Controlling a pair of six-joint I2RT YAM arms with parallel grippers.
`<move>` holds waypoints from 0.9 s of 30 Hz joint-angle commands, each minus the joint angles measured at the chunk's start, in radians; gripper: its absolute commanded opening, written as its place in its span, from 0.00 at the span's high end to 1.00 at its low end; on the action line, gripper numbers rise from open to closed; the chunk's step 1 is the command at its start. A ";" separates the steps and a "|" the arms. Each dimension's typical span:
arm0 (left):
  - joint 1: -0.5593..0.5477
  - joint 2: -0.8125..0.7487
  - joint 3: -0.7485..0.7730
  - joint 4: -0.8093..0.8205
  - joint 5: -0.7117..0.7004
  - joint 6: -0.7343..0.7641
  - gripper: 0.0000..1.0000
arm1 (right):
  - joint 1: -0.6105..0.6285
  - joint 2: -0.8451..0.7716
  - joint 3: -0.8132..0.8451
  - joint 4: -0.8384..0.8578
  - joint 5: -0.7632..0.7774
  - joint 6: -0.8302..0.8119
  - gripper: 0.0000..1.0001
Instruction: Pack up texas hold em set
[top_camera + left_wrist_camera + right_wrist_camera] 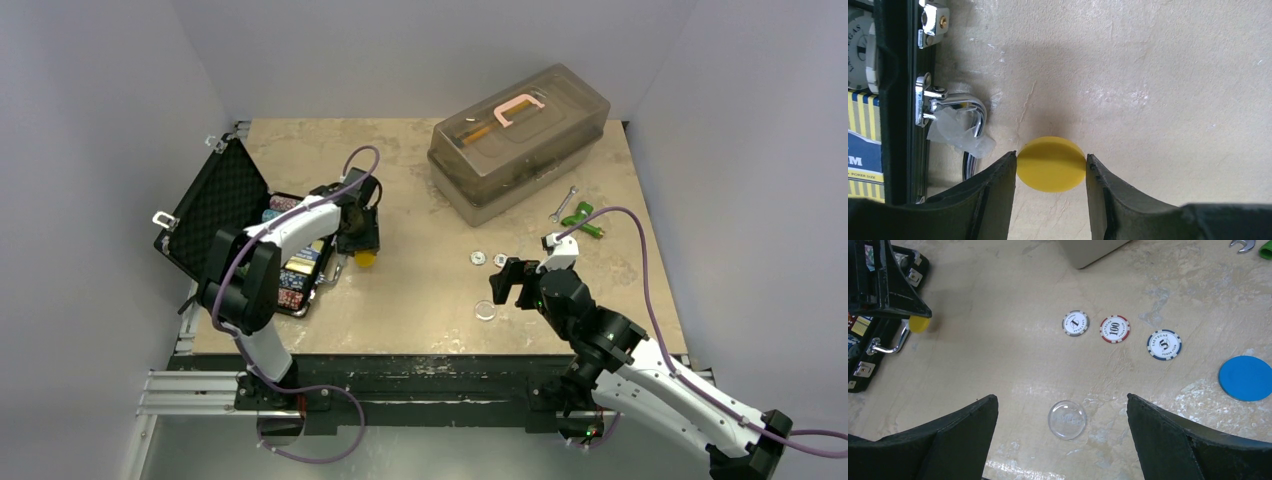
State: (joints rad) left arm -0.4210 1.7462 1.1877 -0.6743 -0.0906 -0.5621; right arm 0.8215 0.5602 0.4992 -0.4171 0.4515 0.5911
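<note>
Left gripper [1050, 157]: pads pinched on both edges of the yellow disc [1050, 171], just beside the handle [970, 112].
Right gripper [1062, 399]: jaws wide apart, hovering over the clear disc [1067, 419].
Case [215, 205]: open, lid up, chips in rows.
Tip: I'd lift straight up – clear that handle first – then let go low over the tray.

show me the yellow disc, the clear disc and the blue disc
yellow disc [1050, 171], left wrist view, centre of its face
clear disc [1067, 419], right wrist view, centre of its dome
blue disc [1245, 378], right wrist view, centre of its face
</note>
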 commanded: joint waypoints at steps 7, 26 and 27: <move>0.076 -0.139 0.070 -0.091 -0.065 0.056 0.64 | -0.006 -0.019 -0.005 0.034 -0.005 0.010 0.01; 0.381 -0.084 0.100 -0.131 -0.072 0.062 0.65 | -0.005 -0.028 -0.006 0.034 -0.010 0.009 0.01; 0.385 -0.076 0.095 -0.125 -0.074 0.058 0.65 | -0.005 -0.027 -0.006 0.035 -0.010 0.009 0.01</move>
State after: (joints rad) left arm -0.0517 1.6470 1.2495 -0.8059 -0.1535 -0.5110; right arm 0.8215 0.5419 0.4988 -0.4152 0.4496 0.5911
